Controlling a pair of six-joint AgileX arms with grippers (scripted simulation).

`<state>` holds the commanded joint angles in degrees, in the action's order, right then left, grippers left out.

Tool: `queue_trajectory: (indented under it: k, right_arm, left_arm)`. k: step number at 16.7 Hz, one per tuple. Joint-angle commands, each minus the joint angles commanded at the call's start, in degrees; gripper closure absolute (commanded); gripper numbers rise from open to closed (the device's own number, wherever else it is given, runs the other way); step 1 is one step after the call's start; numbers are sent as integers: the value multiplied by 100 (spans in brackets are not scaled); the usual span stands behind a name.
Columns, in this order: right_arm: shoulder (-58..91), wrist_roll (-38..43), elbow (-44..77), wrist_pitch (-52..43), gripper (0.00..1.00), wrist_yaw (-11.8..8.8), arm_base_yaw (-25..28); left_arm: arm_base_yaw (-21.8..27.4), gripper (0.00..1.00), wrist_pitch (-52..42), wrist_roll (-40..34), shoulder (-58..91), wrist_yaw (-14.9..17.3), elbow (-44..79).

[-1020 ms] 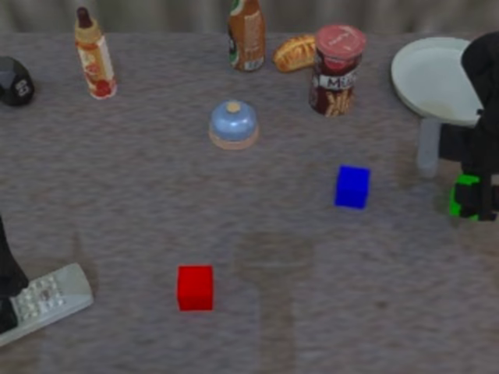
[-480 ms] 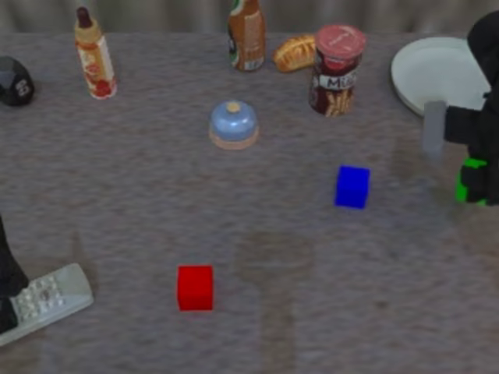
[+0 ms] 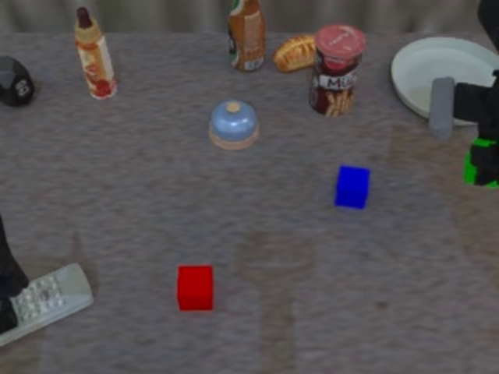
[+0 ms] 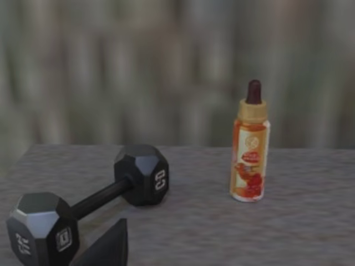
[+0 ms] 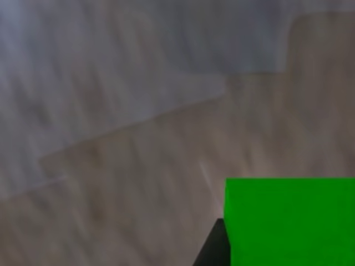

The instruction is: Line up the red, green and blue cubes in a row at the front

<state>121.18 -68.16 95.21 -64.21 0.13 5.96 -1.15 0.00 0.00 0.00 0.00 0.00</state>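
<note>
The right gripper [image 3: 483,160] sits at the bench's [image 3: 312,265] right edge, about three o'clock in the top view, clamped on the green cube [image 3: 479,162], which shows between its dark fingers just below the white plate [image 3: 425,74]. In the right wrist view the green cube [image 5: 289,220] fills one corner, pressed against a dark finger, with blurred bench surface beyond it. The blue cube [image 3: 352,187] lies on the bench well apart from that gripper, toward nine o'clock of it, right of centre. The red cube [image 3: 195,287] lies farther off at about seven o'clock from the middle of the bench, near the front. The left arm [image 3: 8,288] is parked at the left edge near eight o'clock, beside a remote control [image 3: 43,300]; whether its gripper is wide or narrow cannot be told. The left wrist view shows a black dumbbell [image 4: 89,199] and a dropper bottle [image 4: 249,149] standing upright, apart from each other.
</note>
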Motion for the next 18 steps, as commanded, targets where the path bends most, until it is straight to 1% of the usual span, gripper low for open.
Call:
queue_trajectory:
  k: [2, 4, 7, 12, 14, 16, 18]
  right_arm:
    - [0, 50, 9, -10, 100, 0, 83]
    - [-4, 252, 41, -42, 100, 2, 407]
    - [-42, 777, 73, -115, 100, 3, 1234]
    - [-132, 1876, 75, -277, 100, -12, 3081]
    - [-189, 2268, 79, -314, 100, -12, 3697]
    - [-253, 2561, 76, -325, 100, -6, 4083]
    - [-283, 2683, 74, -326, 100, -2, 4224]
  left_arm:
    - [0, 0, 0, 0, 0, 0, 0]
    - [0, 0, 0, 0, 0, 0, 0]
    - [0, 0, 0, 0, 0, 0, 0]
    - [0, 0, 0, 0, 0, 0, 0]
    - [0, 0, 0, 0, 0, 0, 0]
    - [0, 0, 0, 0, 0, 0, 0]
    - [0, 0, 0, 0, 0, 0, 0]
